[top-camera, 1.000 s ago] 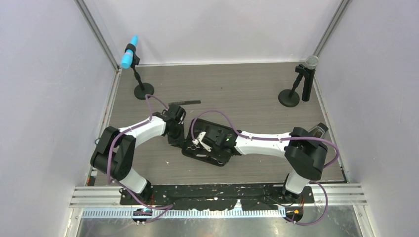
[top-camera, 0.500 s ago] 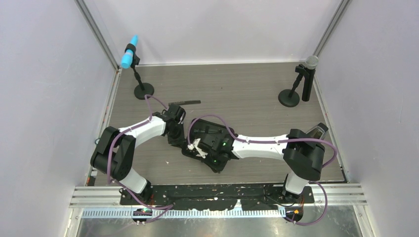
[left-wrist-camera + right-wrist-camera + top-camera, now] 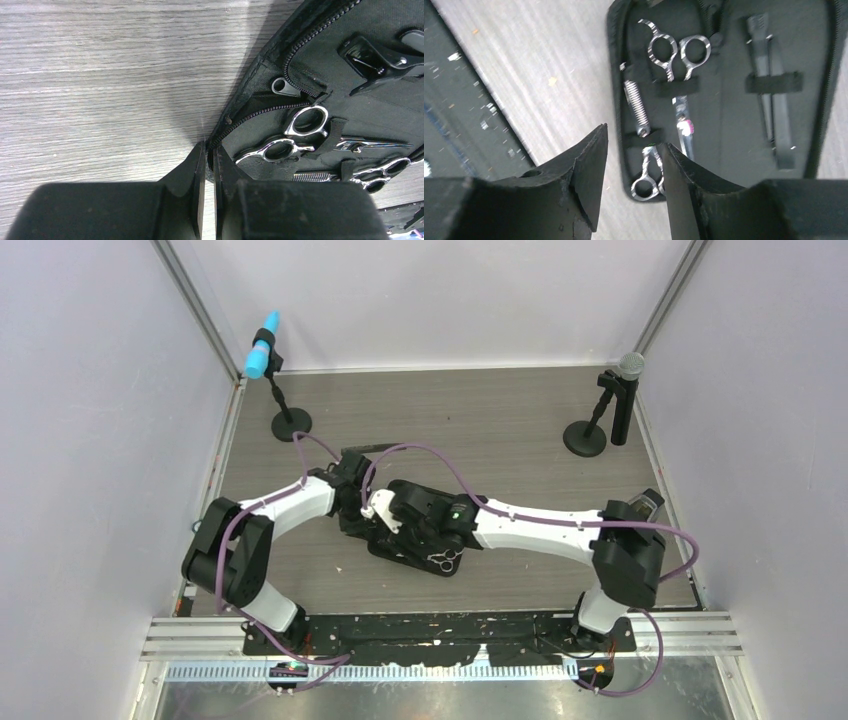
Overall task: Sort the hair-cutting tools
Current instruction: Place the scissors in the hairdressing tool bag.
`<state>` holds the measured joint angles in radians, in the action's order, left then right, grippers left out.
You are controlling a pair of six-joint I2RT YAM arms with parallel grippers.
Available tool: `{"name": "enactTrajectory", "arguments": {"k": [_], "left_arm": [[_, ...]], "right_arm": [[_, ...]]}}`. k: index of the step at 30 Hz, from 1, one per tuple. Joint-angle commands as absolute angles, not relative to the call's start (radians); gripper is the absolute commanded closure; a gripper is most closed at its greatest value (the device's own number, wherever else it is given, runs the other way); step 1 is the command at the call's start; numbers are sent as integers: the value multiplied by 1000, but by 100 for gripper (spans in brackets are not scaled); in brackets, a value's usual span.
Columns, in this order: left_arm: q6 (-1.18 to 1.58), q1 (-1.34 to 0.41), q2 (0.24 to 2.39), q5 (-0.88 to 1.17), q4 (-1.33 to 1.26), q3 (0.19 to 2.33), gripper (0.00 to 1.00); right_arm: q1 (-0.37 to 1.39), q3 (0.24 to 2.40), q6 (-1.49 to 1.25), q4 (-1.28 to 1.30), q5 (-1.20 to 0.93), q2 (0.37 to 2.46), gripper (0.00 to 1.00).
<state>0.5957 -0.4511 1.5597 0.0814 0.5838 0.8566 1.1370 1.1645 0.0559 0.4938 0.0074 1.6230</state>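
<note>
An open black zip case (image 3: pixel 415 540) lies in the middle of the table. Strapped inside it are silver scissors (image 3: pixel 672 51), a second pair of scissors (image 3: pixel 647 184) nearer my right fingers, and a slim black clip (image 3: pixel 770 85). My left gripper (image 3: pixel 210 152) is shut on the case's zipped edge, with the scissors' rings (image 3: pixel 306 121) just beyond it and a black clip (image 3: pixel 380 60) further in. My right gripper (image 3: pixel 631 162) hangs open above the case's corner, holding nothing. A long black comb (image 3: pixel 378 448) lies on the table behind the case, partly crossed by a cable.
A microphone with a blue head (image 3: pixel 264 358) stands on a round base at the back left. Another microphone stand (image 3: pixel 606 415) is at the back right. The purple cable (image 3: pixel 430 455) of the right arm loops over the case.
My right gripper has opened and swung to the case's left end, close to the left gripper. The left gripper has kept its hold on the case edge.
</note>
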Motion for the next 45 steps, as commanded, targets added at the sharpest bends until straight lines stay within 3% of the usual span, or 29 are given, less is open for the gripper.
{"name": "enactTrajectory", "arguments": {"k": [1, 16, 32, 38, 45], "left_arm": [[589, -446, 1548, 74, 542, 816, 90], [617, -425, 1552, 172, 460, 744, 90], [619, -422, 1557, 180, 459, 744, 91], [619, -422, 1552, 179, 462, 739, 91], [618, -422, 1545, 174, 465, 734, 91]], "right_arm": [[1122, 1205, 176, 418, 105, 1709, 49], [1124, 1149, 219, 322, 79, 1821, 49], [1124, 1099, 230, 304, -11, 1801, 47], [1118, 1113, 197, 291, 132, 1858, 52], [1096, 1101, 159, 261, 118, 1863, 62]]}}
